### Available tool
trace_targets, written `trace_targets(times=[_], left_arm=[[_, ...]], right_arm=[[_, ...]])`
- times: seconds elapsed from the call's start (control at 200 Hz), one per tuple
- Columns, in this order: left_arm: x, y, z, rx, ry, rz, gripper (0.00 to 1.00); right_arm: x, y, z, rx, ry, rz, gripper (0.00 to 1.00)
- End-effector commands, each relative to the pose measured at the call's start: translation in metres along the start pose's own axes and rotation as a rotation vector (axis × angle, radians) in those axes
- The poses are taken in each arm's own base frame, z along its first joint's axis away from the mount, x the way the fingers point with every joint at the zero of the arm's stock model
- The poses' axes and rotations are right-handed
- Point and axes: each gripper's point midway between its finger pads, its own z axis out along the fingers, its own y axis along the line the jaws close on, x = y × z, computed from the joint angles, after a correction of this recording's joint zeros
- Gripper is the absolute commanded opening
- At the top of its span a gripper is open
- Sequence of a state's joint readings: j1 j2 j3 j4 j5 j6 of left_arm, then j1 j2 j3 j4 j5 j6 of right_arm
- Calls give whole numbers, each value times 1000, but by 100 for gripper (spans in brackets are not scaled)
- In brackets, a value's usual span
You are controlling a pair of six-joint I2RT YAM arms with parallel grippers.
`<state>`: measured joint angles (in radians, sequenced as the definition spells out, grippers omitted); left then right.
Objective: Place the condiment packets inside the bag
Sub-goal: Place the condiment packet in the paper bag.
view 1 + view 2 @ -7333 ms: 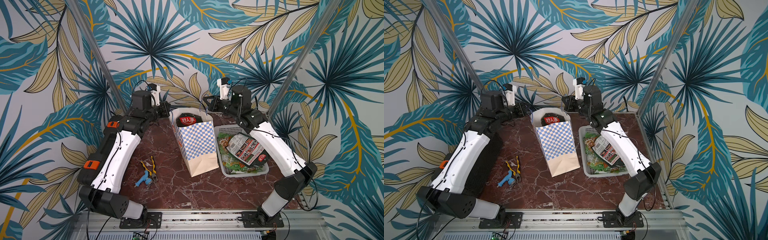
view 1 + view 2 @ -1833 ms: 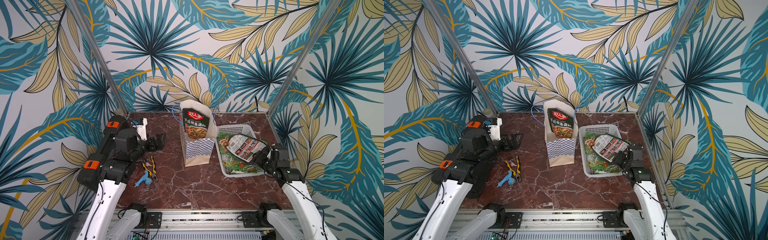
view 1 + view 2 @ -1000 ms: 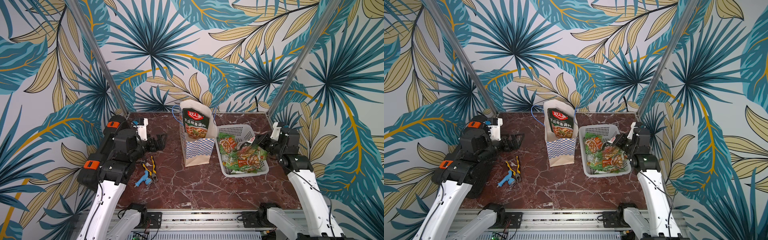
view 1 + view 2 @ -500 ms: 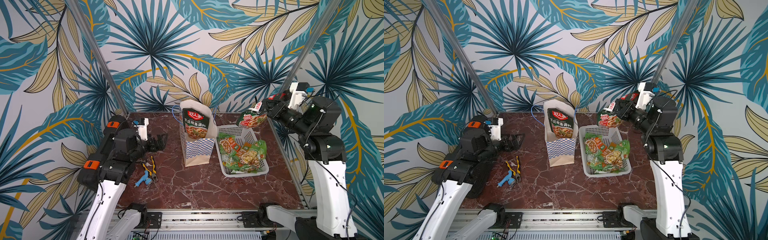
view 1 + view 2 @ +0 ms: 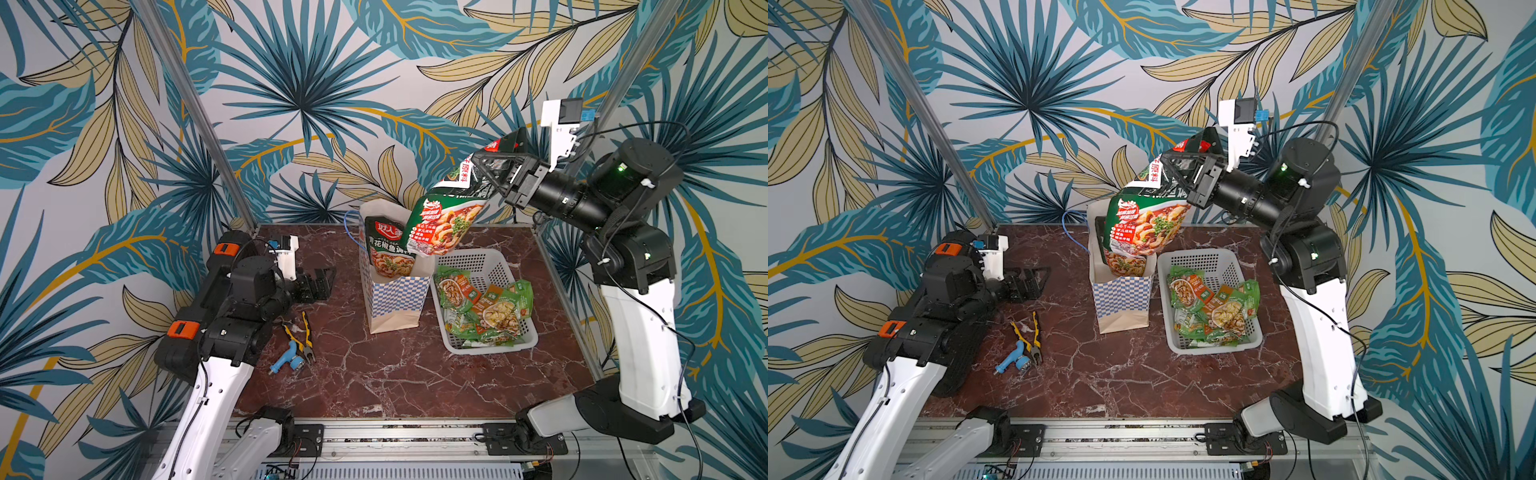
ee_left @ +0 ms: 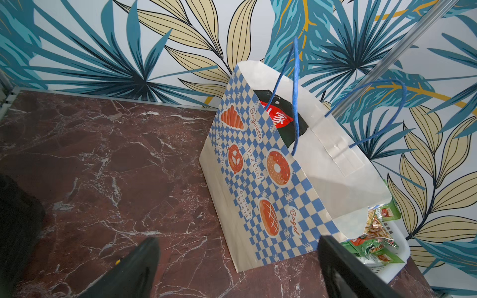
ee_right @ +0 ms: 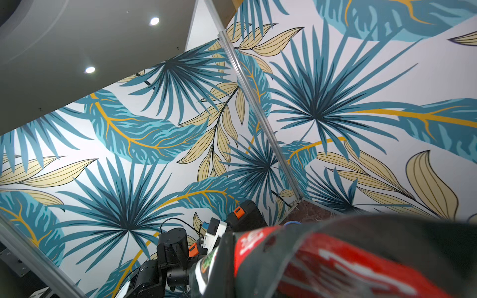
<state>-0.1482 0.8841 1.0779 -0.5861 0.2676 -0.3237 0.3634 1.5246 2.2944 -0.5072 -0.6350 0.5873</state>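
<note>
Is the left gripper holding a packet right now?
No, the left gripper stands open and empty, apart from the bag.

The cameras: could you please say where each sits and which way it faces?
Both top views: high in front, looking down at the table; left pincer and right pincer show.
Left wrist: low, facing the bag; open left pincer shows.
Right wrist: raised, facing wall and ceiling; held condiment packet shows.
Shared: bag, top and left wrist.

bag [image 5: 399, 293]: blue-white checks | raised packet [image 5: 449, 216]: dark green, perhaps black | basket [image 5: 478, 259]: white
</note>
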Motion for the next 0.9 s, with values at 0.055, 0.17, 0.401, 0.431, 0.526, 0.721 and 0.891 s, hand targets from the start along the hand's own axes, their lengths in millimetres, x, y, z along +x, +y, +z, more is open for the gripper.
trace_targets(times=[0.055, 0.17, 0.401, 0.431, 0.526, 0.721, 0.891], left_arm=[[3, 7, 3, -20, -4, 12, 100], [3, 8, 3, -24, -3, 13, 100], [3, 7, 2, -22, -3, 13, 100], [3, 7, 2, -21, -3, 14, 100], [3, 7, 2, -21, -3, 13, 100], [4, 7, 3, -16, 1, 11, 100], [4, 7, 4, -15, 4, 10, 100]], right_arm=[[3, 20, 29, -151, 17, -55, 0], [19, 8, 54, -160, 62, -35, 0], [53, -36, 89, -80, 144, -11, 0], [58, -42, 92, -69, 158, -5, 0], [79, -61, 98, -21, 219, 15, 0], [103, -80, 91, 52, 286, 16, 0], [108, -78, 83, 63, 301, 14, 0]])
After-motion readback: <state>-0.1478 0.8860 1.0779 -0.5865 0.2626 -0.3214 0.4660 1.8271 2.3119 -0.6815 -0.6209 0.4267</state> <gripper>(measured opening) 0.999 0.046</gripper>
